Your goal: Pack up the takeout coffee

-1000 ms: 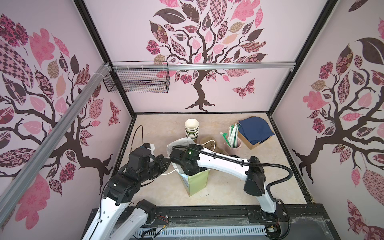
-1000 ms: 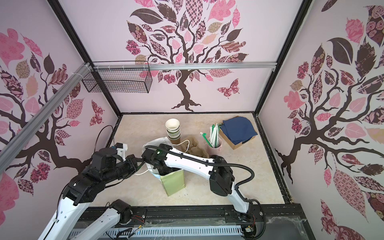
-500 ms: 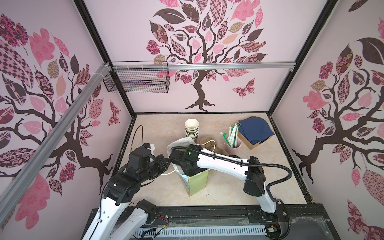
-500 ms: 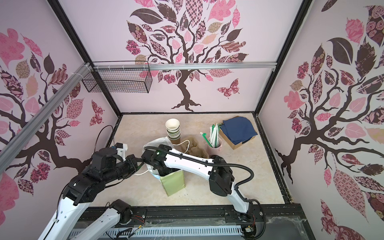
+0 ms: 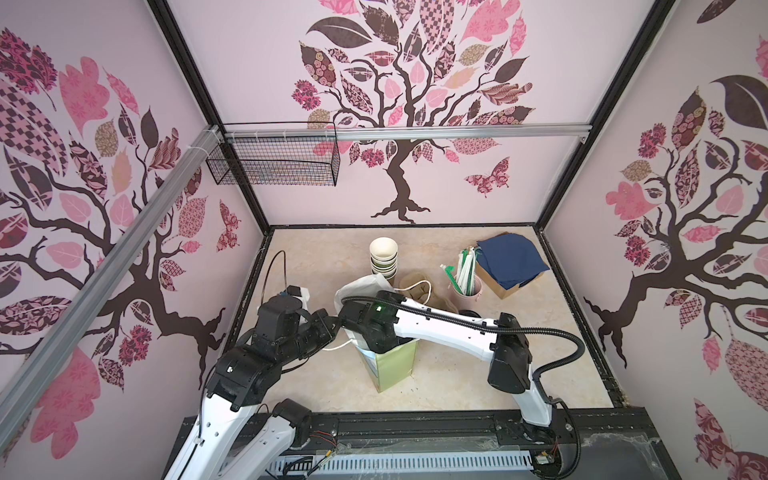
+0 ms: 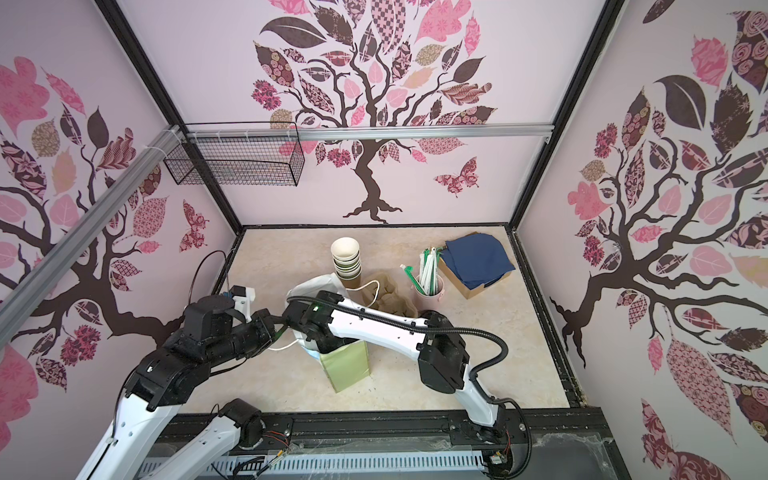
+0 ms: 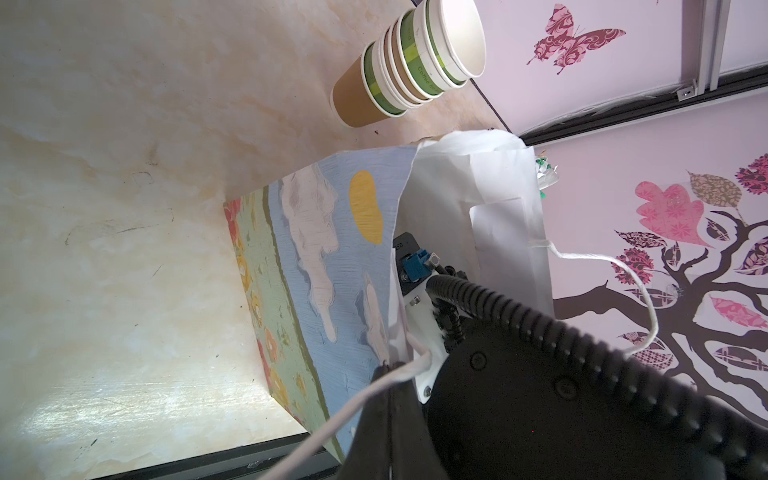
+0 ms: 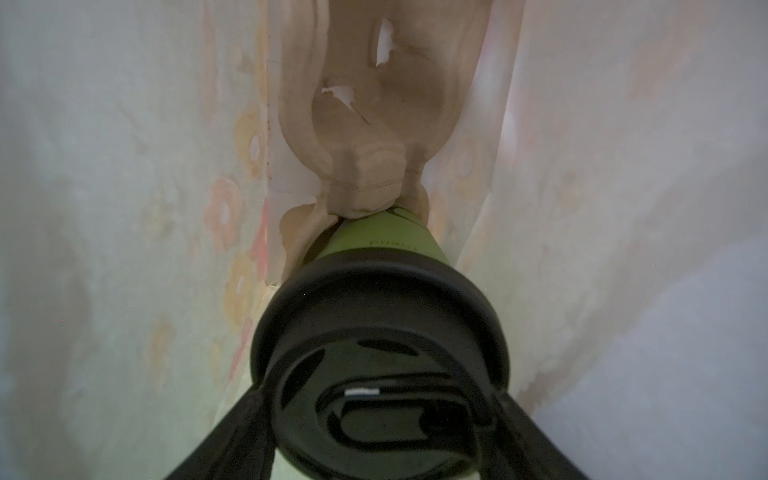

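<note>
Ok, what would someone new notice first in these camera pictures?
The right gripper, deep inside the landscape-painted paper gift bag at table centre, grips a green paper cup with a black plastic lid, its base at a beige pulp cup carrier. The left gripper pinches the bag's rim.

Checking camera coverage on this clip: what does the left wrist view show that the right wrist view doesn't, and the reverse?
Left wrist only: the paper bag from outside, painted with sky and clouds, its white string handle, the stack of lidless paper cups, and the left gripper shut on the bag's rim. Right wrist only: the green paper cup with a round black plastic lid, held by the right gripper, and a beige moulded-pulp carrier at its base. Both: the same bag, outside versus inside.
</note>
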You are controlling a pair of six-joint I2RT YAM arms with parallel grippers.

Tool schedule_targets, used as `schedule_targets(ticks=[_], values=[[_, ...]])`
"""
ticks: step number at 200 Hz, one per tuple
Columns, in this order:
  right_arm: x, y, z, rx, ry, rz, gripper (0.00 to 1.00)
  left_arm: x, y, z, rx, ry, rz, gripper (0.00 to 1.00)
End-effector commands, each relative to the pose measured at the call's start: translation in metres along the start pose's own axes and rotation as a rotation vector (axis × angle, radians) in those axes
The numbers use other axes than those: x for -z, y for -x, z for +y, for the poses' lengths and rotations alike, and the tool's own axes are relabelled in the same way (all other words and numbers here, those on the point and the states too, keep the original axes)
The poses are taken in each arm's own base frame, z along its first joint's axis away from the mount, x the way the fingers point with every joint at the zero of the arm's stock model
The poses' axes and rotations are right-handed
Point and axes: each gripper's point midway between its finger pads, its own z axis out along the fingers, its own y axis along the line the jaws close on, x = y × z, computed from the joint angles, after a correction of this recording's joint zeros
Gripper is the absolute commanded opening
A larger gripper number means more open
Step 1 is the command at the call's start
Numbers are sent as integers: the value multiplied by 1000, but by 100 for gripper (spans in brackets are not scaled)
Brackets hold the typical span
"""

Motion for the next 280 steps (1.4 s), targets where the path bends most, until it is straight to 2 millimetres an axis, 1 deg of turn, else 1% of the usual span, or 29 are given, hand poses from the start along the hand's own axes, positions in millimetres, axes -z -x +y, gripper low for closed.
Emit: schedule_targets(ticks=[1,56,151,201,227,258,280], values=[[-121,-61,27,48,-4,344,55,3,2,1,-23,14,-10,0],[-129,-67,24,54,-15,364,56,4,2,0,-26,13,-10,0],[-137,-75,21,59,-24,386,56,3,2,-1,-27,11,-7,0],[-137,-76,20,59,-27,383,55,3,2,0,-29,14,-8,0],[-130,-71,21,58,-23,366,55,4,2,0,-29,13,-9,0],[-107,-53,25,39,-2,307,56,4,2,0,-31,15,-6,0],[-94,-43,28,26,3,275,59,4,1,0,-30,13,-5,0]])
